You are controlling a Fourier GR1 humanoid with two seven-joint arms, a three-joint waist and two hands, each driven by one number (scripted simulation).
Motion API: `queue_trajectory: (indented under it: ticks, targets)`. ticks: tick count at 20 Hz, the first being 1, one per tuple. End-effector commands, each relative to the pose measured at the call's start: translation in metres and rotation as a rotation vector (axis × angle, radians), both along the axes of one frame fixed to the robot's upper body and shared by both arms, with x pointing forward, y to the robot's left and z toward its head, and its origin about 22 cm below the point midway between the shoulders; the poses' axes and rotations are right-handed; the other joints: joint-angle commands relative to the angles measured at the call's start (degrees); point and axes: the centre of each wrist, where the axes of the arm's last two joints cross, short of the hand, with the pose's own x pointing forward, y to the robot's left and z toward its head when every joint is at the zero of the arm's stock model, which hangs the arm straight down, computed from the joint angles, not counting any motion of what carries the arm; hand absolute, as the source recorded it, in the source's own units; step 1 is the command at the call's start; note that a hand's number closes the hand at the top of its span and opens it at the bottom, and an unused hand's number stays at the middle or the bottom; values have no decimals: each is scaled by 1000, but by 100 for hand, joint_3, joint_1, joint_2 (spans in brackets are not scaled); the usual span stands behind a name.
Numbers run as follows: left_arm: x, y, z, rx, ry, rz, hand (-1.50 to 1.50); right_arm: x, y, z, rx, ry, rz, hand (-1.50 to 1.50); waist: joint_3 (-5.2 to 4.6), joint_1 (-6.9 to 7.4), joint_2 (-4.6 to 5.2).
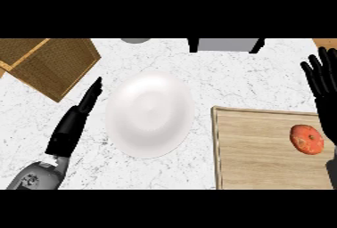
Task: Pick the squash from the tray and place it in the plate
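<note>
Two hands of mine show above a white marbled counter, seen from steeply overhead. My left hand comes in from the lower left on its grey forearm, its black fingers held straight and together, pointing up and slightly right. It holds nothing and lies just beside the left edge of the plate, whether touching it I cannot tell.

The plate is white, round and bare, sitting near the middle of the counter. To its right, with a strip of counter between them, lies a pale wooden tray with a raised rim, running off the right and lower edges of the view.

The squash is a small, round, orange-red thing resting on the tray near its right side, well apart from the plate.

My right hand shows at the right edge, fingers spread wide and pointing up, holding nothing. Its lower part sits just right of the squash, close to it.

At the upper left lies a brown woven box, turned at an angle. Along the top edge stands a grey object with dark legs.
</note>
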Motion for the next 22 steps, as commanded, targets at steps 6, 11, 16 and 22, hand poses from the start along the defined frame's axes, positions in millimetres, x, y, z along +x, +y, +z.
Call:
queue_trajectory:
  ticks: [6,11,16,22]
  targets:
    - [-52,32,-85,-212,452,380,0,-44,-138,48,-118,-40,-739,150,12,-527,-10]
    - [-55,13,-85,-329,460,299,0,-99,-185,-15,-264,117,-1280,-150,46,-494,-8]
    - [-33,7,-72,-340,476,266,0,-151,-152,-29,-248,8,-1286,-150,55,-261,-36]
    - [-33,21,-83,-342,475,260,0,-173,-127,-6,-415,263,-1157,-150,35,-204,2]
